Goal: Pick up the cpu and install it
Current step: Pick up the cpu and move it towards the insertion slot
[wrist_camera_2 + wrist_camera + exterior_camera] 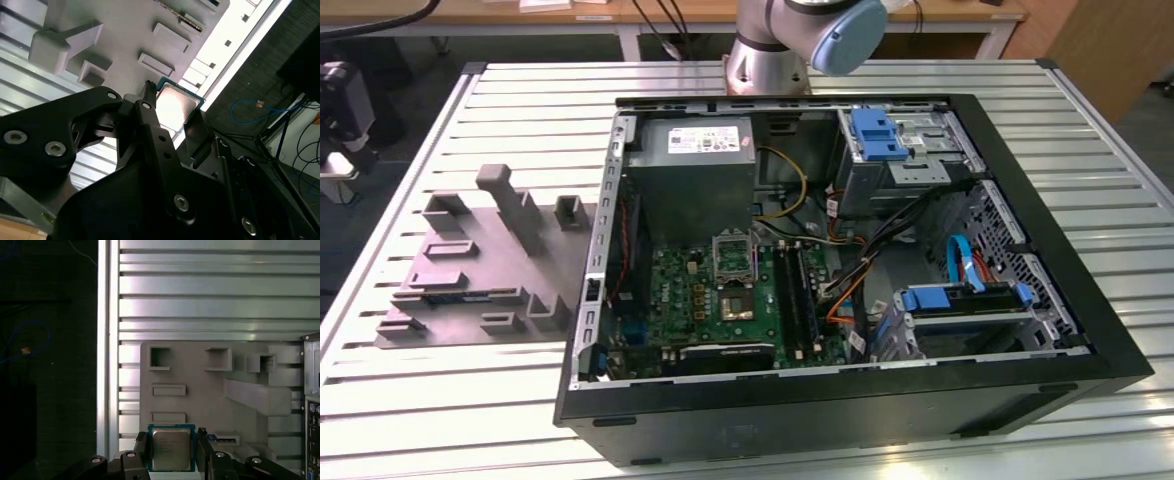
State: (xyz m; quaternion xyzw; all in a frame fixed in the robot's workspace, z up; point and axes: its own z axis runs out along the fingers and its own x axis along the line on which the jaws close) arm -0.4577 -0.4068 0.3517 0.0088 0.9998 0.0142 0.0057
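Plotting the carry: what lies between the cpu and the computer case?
In the first wrist view, the gripper holds the cpu over the grey fixture; the fixture's raised blocks lie between it and the case.

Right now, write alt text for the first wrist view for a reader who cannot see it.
A small square processor chip with a silver face and green rim is held between the black jaws of the gripper. Beyond it, a grey plastic fixture with pockets and blocks lies on a ribbed metal table.
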